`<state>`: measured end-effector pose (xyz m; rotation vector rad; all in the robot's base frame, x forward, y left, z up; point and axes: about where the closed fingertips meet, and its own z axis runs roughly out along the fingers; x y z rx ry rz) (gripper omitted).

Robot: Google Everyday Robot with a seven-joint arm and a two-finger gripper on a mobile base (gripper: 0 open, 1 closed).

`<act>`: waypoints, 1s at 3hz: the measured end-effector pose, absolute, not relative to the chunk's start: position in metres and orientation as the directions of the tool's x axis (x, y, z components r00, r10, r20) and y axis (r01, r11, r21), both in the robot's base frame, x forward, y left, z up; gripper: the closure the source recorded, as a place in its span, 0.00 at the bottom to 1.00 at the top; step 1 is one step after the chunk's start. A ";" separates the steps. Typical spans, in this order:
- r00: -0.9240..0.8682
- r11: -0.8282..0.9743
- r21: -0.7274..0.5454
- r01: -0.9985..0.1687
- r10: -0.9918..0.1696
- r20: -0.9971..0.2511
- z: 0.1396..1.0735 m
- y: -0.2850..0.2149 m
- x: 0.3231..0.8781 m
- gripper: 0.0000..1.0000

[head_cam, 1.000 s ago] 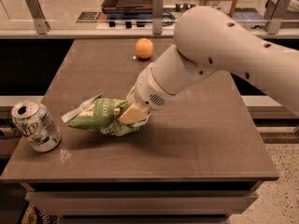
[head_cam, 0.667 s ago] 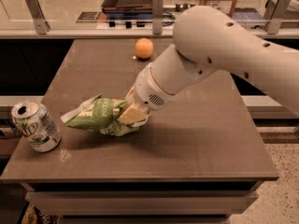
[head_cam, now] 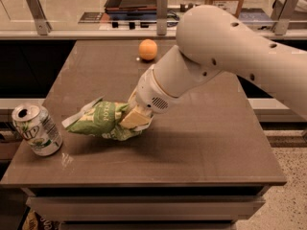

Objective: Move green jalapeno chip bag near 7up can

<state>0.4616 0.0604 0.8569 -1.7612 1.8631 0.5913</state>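
The only lettering that can be made out is on the 7up can [head_cam: 37, 131], which stands at the near left edge of the surface [head_cam: 206, 143]. Green logo letters run across its white side, and "up" is the part that reads. The green jalapeno chip bag [head_cam: 98, 121] lies right of the can, apart from it. Pale lettering runs across its crinkled face, but it is too creased to read. The hand [head_cam: 135, 120] is at the bag's right end, fingers opening at the foil.
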 end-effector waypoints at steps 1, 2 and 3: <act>-0.030 0.064 -0.031 -0.997 -0.779 -0.626 0.858 0.062 0.460 0.12; -0.027 0.061 -0.033 -0.998 -0.780 -0.625 0.858 0.063 0.459 0.00; -0.027 0.061 -0.033 -0.998 -0.780 -0.625 0.858 0.063 0.459 0.00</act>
